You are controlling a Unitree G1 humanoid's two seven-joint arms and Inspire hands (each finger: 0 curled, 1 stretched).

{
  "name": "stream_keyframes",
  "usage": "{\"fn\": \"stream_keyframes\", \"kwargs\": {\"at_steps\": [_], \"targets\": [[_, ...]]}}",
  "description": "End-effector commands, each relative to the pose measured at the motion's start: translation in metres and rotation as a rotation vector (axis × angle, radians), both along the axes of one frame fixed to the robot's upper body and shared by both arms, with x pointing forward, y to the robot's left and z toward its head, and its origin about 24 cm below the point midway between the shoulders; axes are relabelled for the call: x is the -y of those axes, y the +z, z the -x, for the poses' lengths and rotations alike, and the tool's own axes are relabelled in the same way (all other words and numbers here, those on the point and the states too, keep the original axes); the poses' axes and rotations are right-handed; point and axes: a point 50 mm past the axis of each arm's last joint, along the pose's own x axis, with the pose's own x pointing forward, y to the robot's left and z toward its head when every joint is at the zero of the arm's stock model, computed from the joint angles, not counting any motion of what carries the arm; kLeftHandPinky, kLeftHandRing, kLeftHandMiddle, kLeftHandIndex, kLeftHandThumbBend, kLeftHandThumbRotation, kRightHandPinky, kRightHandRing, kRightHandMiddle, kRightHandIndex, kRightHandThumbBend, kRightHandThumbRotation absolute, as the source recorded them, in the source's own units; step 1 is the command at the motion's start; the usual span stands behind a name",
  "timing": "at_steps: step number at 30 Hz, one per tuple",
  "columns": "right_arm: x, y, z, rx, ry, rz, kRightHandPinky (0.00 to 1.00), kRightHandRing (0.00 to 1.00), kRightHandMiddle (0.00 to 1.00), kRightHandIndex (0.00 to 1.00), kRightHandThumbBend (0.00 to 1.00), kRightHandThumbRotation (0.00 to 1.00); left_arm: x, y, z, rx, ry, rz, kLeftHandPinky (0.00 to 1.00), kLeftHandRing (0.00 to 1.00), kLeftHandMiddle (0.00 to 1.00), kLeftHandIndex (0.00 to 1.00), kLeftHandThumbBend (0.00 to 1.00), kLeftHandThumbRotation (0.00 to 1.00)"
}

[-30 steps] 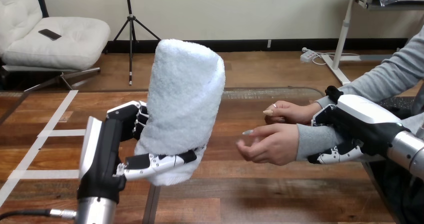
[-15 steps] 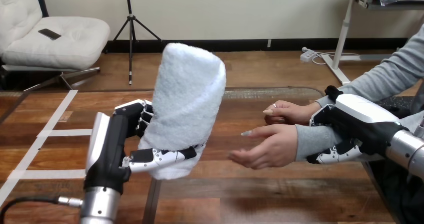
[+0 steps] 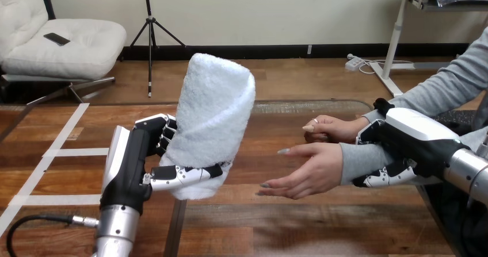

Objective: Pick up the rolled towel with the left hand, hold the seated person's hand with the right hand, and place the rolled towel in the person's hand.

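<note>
The wooden table (image 3: 322, 222) spreads across the lower view. The rolled towel (image 3: 213, 119) is held above its left half, upright and leaning a little toward the right edge. Compared with a second ago the towel sits slightly lower and a touch nearer the right side, carried by an arm that has shifted the same way.

The left hand (image 3: 133, 165) grips the towel's lower end. Its thumb is wrapped across the front of the roll and its other fingers are tucked behind it, so the roll is clasped on both sides.

The right hand (image 3: 411, 139) is over the table's right edge and has not moved. Its thumb curls under the grey sleeve and its fingers lie over the top, grasping the person's wrist (image 3: 359, 160).

The person's hand (image 3: 311, 171) has changed most. A second ago its fingers were curled in; now they are stretched out nearly flat, palm facing away and pointing toward the towel. The fingertips are near the towel's lower end but apart from it.

The person's other hand (image 3: 331, 127) rests just behind, loosely closed, as before.
</note>
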Motion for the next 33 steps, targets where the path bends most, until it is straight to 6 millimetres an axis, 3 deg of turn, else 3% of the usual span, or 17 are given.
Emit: {"fn": "stream_keyframes", "kwargs": {"at_steps": [1, 20, 33], "targets": [[-0.005, 0.049, -0.017, 0.183, 0.017, -0.060, 0.27, 0.30, 0.36, 0.37, 0.40, 0.28, 0.004, 0.034, -0.032, 0.160, -0.021, -0.016, 0.27, 0.32, 0.37, 0.40, 0.66, 0.00], [-0.004, 0.051, -0.016, 0.180, 0.019, -0.063, 0.26, 0.30, 0.35, 0.36, 0.39, 0.24, 0.006, 0.024, -0.051, 0.113, -0.023, -0.033, 0.28, 0.33, 0.39, 0.41, 0.65, 0.00], [-0.003, 0.051, -0.015, 0.179, 0.019, -0.065, 0.26, 0.29, 0.34, 0.35, 0.38, 0.27, 0.008, 0.020, -0.058, 0.086, -0.030, -0.055, 0.28, 0.32, 0.38, 0.41, 0.65, 0.00]]}}
